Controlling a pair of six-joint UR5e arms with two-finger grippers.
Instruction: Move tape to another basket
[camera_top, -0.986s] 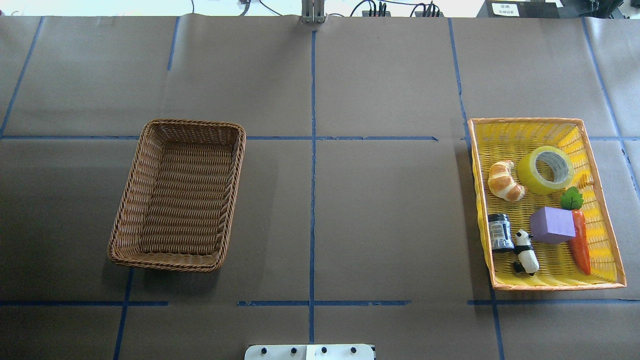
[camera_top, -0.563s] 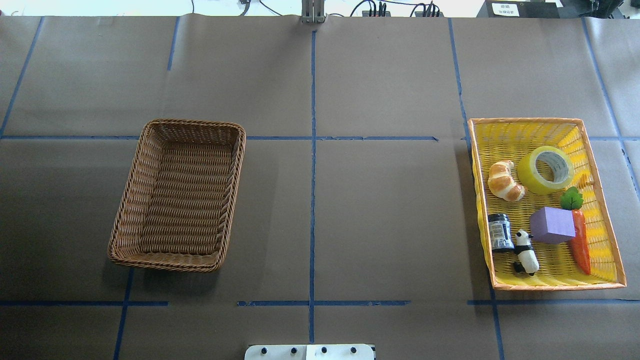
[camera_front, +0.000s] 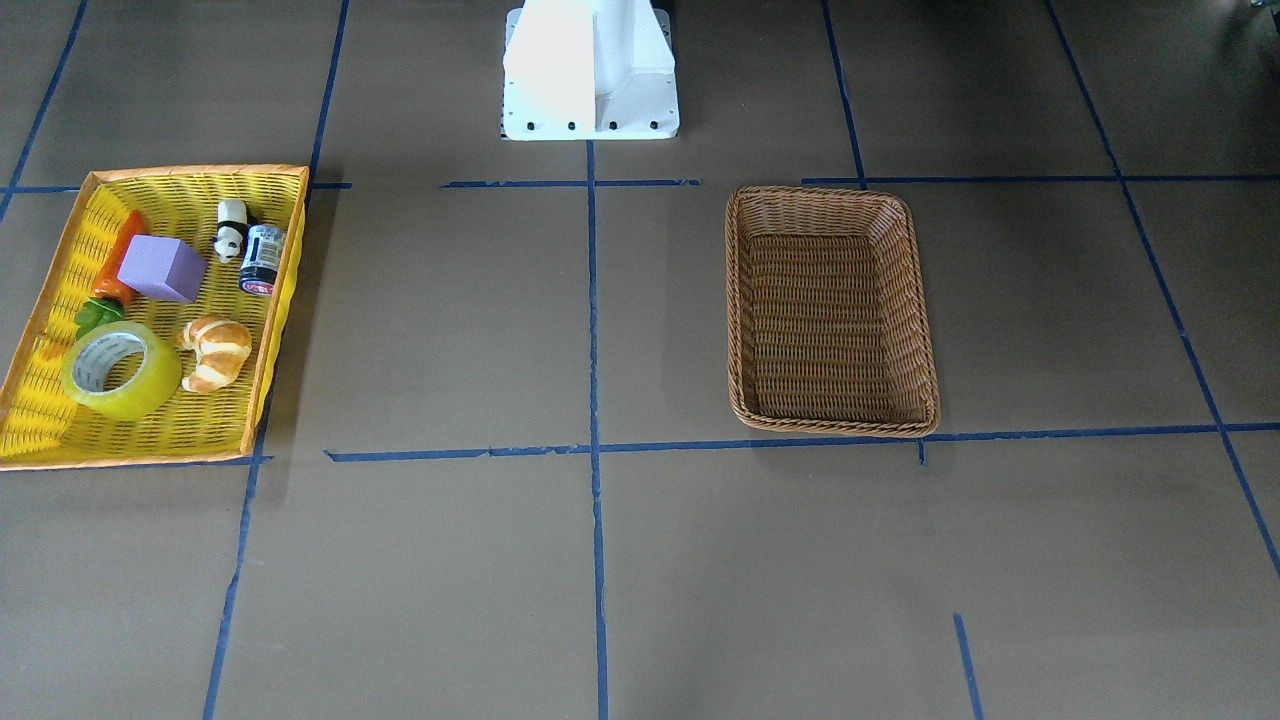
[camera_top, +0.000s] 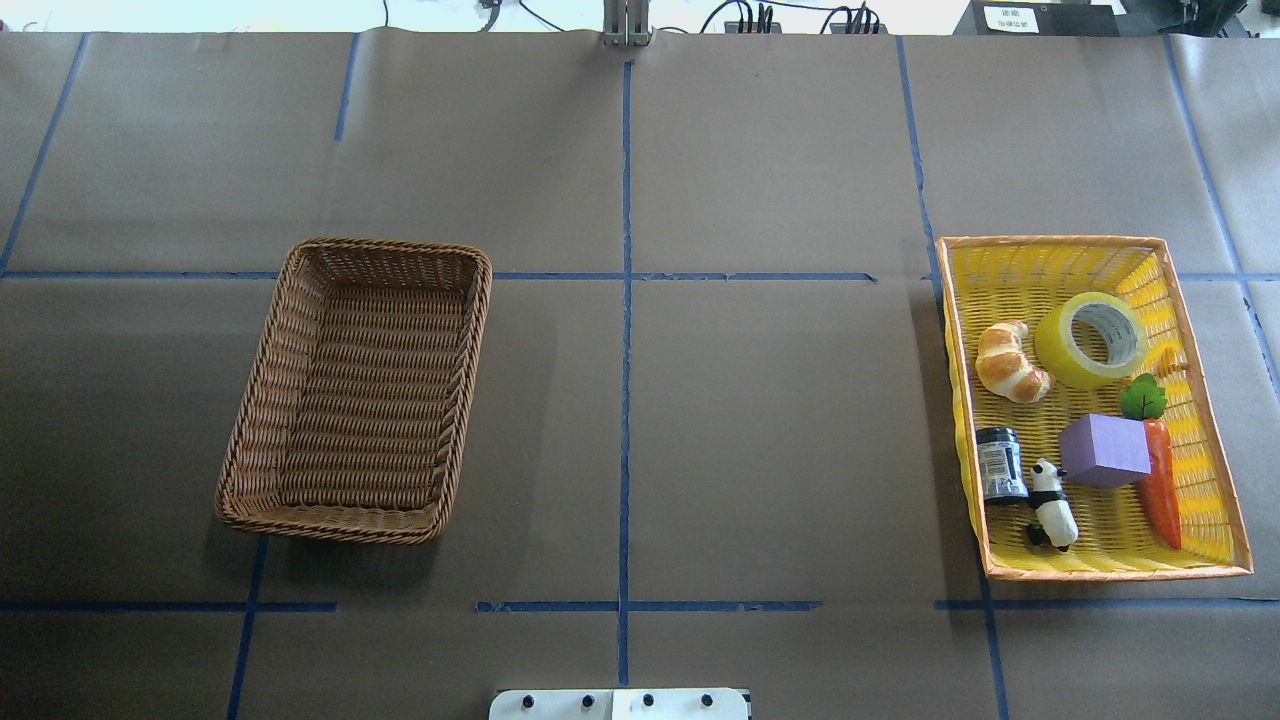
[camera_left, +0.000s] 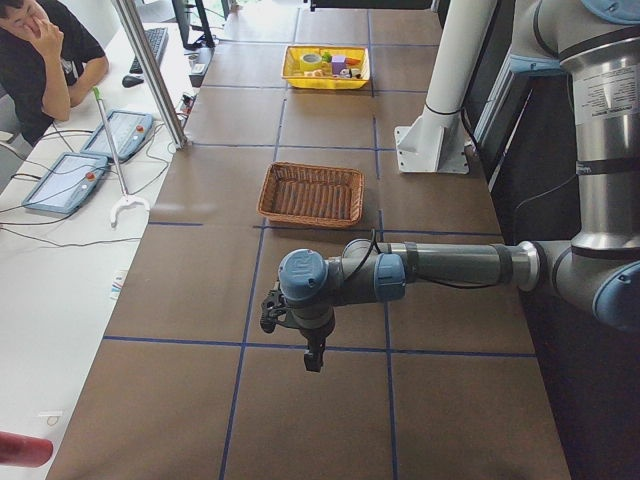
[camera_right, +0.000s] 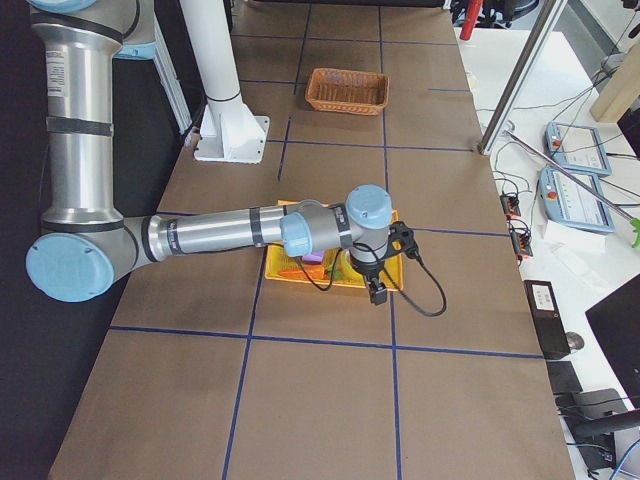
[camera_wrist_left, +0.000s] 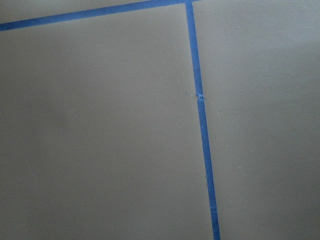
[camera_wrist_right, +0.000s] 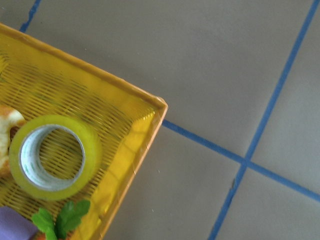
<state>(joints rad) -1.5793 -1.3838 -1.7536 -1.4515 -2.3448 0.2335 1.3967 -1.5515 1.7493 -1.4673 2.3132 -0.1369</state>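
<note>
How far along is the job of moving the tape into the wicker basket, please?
Done: nothing yet; the tape lies in the yellow tray beside the croissant, and the wicker basket is empty. In hand: the right claw hovers by the tray, empty, whether open or closed unclear. Left: grasp, carry, drop.

Left arm (camera_left: 450, 265): forearm stretched out level, wrist (camera_left: 303, 280) folded over at its far end, left tool (camera_left: 314, 358) hanging straight down below that wrist, free in the air. Right arm (camera_right: 210, 235): same pose, with a level forearm and the right tool (camera_right: 378, 293) pointing down just under its own wrist. Both tools show only in the side views, so I can't tell whether the jaws are apart or closed.
</note>
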